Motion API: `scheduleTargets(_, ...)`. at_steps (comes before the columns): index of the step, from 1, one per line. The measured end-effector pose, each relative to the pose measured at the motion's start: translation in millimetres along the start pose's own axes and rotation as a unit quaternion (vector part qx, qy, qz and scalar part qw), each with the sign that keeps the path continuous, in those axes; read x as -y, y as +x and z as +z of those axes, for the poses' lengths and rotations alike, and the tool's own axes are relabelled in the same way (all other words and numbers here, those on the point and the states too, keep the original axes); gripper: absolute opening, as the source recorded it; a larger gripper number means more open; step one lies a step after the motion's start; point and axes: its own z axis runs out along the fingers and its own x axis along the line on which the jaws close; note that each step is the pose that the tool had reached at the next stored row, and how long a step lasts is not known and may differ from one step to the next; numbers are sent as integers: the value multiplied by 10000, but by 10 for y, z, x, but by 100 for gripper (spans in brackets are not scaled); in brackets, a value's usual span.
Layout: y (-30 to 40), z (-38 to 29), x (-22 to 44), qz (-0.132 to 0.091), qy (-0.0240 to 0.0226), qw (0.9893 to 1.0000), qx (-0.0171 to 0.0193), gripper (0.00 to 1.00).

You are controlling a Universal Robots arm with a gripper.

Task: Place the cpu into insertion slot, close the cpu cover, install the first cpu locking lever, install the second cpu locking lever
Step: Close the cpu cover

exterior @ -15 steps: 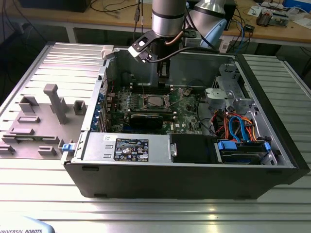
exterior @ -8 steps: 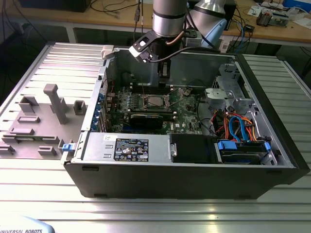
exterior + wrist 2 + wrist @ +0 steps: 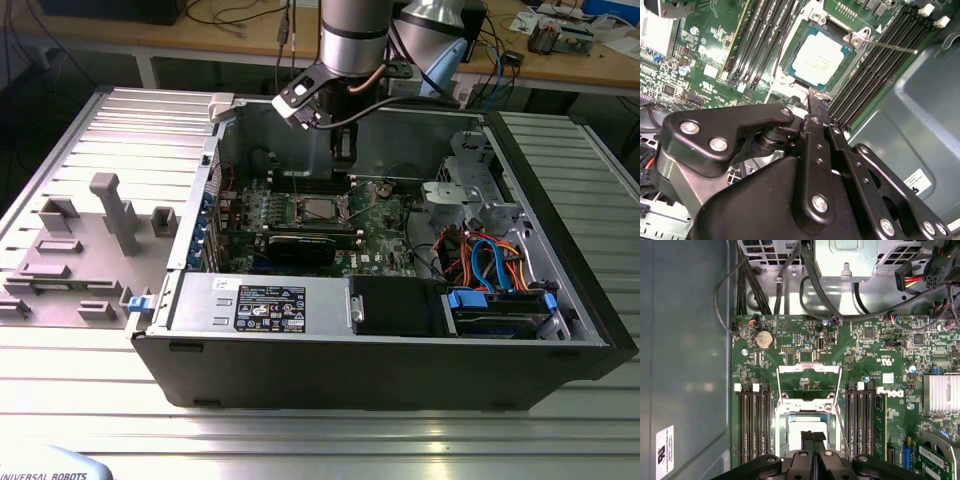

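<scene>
The cpu [image 3: 821, 59] sits seated in its socket on the motherboard [image 3: 875, 347], toward the far wall of the case [image 3: 400, 370] — first step done. The cpu cover [image 3: 809, 368] lies flipped open and a locking lever [image 3: 890, 46] is unlatched — both yet to do. My pincer [image 3: 813, 435] hovers just above the chip, jaws pinched together, holding nothing.

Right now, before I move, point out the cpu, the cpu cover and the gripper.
cpu [image 3: 821, 56], second wrist view, middle of its silvery top.
cpu cover [image 3: 810, 368], first wrist view, frame bar farthest from the cpu.
gripper [image 3: 813, 436], first wrist view, midway between its fingertips.
</scene>
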Motion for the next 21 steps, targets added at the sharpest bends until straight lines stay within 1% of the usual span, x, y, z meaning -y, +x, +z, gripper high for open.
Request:
scheduleTargets(1,0,1,-27,0,0,10000,0,11)
scheduleTargets(8,0,3,-127,0,0,10000,0,11)
scheduleTargets(11,1,5,-210,0,0,10000,1,11)
scheduleTargets(13,0,5,-246,0,0,10000,1,11)
scheduleTargets(15,0,5,-264,0,0,10000,1,11)
scheduleTargets(21,1,6,-286,0,0,10000,1,11)
